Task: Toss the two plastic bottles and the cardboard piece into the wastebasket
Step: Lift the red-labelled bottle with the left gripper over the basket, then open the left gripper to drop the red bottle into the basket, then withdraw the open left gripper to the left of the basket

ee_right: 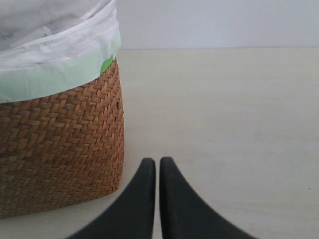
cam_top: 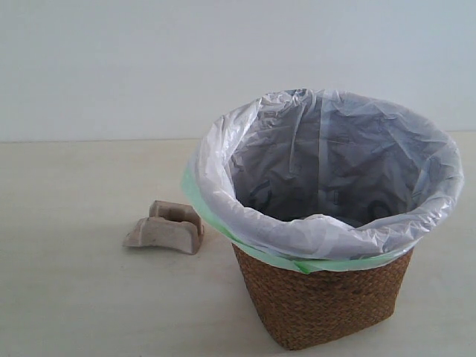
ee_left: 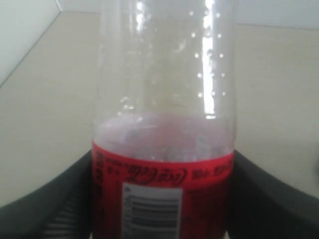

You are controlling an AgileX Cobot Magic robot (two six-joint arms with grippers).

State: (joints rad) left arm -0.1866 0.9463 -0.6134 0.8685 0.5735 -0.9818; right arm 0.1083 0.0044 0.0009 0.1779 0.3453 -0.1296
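Note:
The wicker wastebasket (cam_top: pixel 327 305) with its white, green-edged bag stands right of centre in the exterior view, and its woven wall (ee_right: pixel 60 149) also fills one side of the right wrist view. The grey-beige cardboard piece (cam_top: pixel 165 229) lies on the table just left of the basket. The clear bottle with the red label (ee_left: pixel 162 144) fills the left wrist view, and my left gripper (ee_left: pixel 162 209) is shut on it at the label. My right gripper (ee_right: pixel 157 167) is shut and empty, well above the table beside the basket. The green-capped bottle is out of view. Neither arm shows in the exterior view.
The beige table (cam_top: pixel 67 297) runs back to a pale wall (cam_top: pixel 111 59). Bare tabletop (ee_right: pixel 234 109) stretches beyond my right gripper on the side away from the basket.

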